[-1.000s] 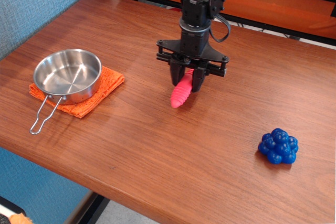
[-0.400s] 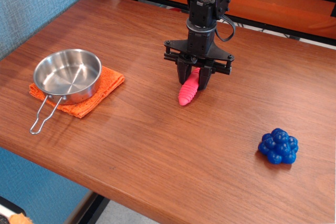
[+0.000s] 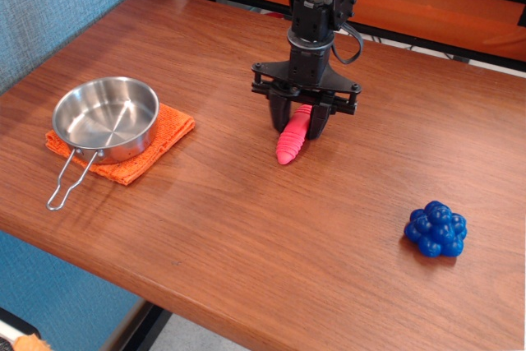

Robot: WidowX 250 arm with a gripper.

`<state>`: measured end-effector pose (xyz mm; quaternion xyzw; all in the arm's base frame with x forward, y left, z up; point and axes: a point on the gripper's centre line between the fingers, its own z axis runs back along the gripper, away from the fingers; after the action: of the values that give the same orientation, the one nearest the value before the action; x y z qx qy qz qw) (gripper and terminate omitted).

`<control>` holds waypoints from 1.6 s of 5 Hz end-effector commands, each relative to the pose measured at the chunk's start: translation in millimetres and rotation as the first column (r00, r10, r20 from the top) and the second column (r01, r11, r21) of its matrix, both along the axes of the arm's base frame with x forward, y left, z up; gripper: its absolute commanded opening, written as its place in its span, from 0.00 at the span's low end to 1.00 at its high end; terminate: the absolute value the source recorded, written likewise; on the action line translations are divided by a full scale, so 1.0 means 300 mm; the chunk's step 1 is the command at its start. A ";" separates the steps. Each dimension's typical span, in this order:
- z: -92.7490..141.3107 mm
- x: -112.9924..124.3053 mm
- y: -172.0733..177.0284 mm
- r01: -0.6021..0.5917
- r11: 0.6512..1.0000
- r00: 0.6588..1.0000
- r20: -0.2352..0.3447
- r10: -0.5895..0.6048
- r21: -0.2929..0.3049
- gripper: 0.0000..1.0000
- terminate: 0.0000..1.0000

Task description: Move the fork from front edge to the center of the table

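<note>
A small fork with a thick, ribbed pink-red plastic handle [image 3: 292,140] is seen between the two black fingers of a black robot gripper [image 3: 300,127], which is around the upper part of the handle near the middle of a large rectangular table of reddish-brown wood grain [image 3: 246,228]. The handle is seen with its tapered end pointing toward the front-left; whether that tip is touching the wood cannot be told. The metal tines are hidden within the gripper. The gripper is carried by a black arm that descends from the far side of the table, with cables looped beside it.

At the left side of the table, a round shiny steel pan with a wire handle [image 3: 105,119] is shown resting on a folded orange cloth [image 3: 140,152], the wire handle extended toward the front edge and past the cloth. Near the front-right of the table, a knobbly blue toy shaped like a cluster of berries [image 3: 436,228] is set well apart from the gripper and the fork. A blue textured wall [image 3: 57,6] is visible behind the left edge of the table, and an orange surface with black framing [image 3: 427,6] is seen beyond the far edge.
</note>
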<state>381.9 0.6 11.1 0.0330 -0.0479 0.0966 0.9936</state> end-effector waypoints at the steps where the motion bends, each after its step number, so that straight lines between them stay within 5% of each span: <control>1: 0.128 0.014 0.004 -0.031 1.000 0.999 0.043 0.031 -0.001 1.00 0.00; 4: 0.184 -0.125 -0.074 -0.183 0.983 0.983 -0.004 0.183 0.007 1.00 0.00; 8: 0.269 -0.214 -0.341 -0.032 0.999 0.999 0.020 0.033 -0.025 1.00 0.00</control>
<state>312.0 -96.0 65.5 0.0387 -0.0191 0.1129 0.9927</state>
